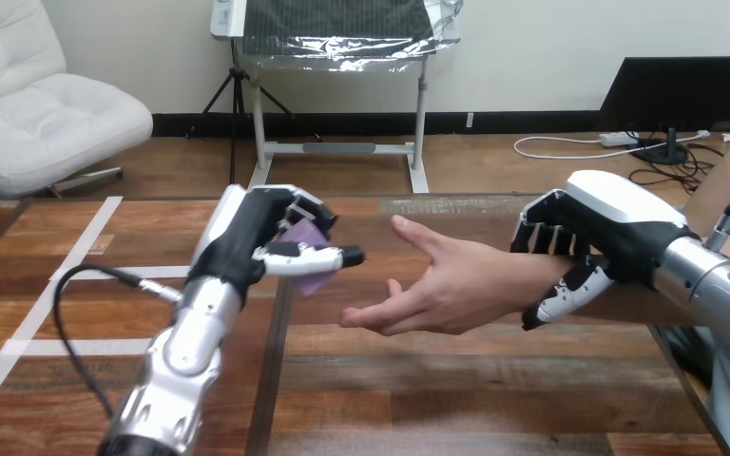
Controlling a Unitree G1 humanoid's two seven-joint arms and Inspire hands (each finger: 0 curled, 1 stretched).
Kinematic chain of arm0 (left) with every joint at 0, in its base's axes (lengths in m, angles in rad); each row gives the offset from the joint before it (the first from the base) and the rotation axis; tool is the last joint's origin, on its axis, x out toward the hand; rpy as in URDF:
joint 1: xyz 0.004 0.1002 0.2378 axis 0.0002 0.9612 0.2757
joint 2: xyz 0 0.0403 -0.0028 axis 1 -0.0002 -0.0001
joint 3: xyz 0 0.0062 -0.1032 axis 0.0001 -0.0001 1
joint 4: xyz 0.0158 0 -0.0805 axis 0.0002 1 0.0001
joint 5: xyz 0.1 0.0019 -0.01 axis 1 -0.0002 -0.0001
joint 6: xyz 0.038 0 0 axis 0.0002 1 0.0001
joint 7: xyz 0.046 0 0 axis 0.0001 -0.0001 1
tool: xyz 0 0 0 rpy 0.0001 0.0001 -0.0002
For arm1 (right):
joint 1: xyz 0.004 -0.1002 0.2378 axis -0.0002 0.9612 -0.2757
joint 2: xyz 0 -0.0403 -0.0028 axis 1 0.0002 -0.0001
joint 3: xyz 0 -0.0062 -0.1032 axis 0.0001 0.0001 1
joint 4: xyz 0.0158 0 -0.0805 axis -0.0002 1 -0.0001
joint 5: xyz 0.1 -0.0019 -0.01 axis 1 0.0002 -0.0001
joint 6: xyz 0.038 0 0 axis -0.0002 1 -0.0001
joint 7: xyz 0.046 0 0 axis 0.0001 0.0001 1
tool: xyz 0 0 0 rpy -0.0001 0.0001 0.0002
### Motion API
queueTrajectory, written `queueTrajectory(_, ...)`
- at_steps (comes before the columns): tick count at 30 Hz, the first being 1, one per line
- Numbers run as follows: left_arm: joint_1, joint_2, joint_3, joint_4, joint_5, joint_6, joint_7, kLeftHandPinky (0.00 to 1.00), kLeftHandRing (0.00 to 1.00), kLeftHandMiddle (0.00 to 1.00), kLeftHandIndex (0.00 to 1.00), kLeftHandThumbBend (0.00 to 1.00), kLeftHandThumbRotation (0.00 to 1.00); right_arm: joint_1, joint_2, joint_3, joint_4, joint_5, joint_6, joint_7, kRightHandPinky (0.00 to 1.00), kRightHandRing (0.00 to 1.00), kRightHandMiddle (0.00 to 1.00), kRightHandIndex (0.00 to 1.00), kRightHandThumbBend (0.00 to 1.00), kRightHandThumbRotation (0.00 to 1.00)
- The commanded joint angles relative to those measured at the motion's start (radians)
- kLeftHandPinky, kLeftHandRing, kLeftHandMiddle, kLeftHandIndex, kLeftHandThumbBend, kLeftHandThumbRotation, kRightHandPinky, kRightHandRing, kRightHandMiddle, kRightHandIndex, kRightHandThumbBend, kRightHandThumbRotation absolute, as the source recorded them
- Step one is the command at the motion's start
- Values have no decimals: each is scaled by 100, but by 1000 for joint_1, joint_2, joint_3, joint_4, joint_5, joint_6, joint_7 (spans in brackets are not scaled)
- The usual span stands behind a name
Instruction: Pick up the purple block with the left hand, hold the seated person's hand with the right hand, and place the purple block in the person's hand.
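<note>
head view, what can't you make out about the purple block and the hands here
purple block: head view, the thumb and fingers of the left hand cover most of it, so its full shape is hidden.
person's wrist: head view, the right hand wraps it and hides the contact under its palm.
person's hand: head view, its underside faces away, so that side cannot be seen.

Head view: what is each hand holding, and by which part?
Left hand pinches the purple block between thumb and fingers, thumb across its front. Right hand is curled round the person's wrist, fingers above, thumb below.
</note>
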Motion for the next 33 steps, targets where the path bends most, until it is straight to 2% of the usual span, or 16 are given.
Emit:
queueTrajectory(1,-121,-18,-15,20,-4,-37,7,31,37,43,47,63,0,48,39,5,18,10,30,20,34,40,47,52,89,4)
queueTrajectory(20,-184,-64,-42,76,-3,-59,8,31,37,43,46,64,0,73,48,-5,-72,19,64,44,35,41,48,51,88,6)
queueTrajectory(26,-198,-78,-53,79,2,-41,-1,30,37,42,46,64,0,80,49,-3,-92,21,78,48,36,43,49,51,87,7)
queueTrajectory(33,-210,-97,-58,91,-8,-48,-18,29,36,41,46,63,0,88,49,-3,-116,25,96,54,37,43,49,51,86,7)
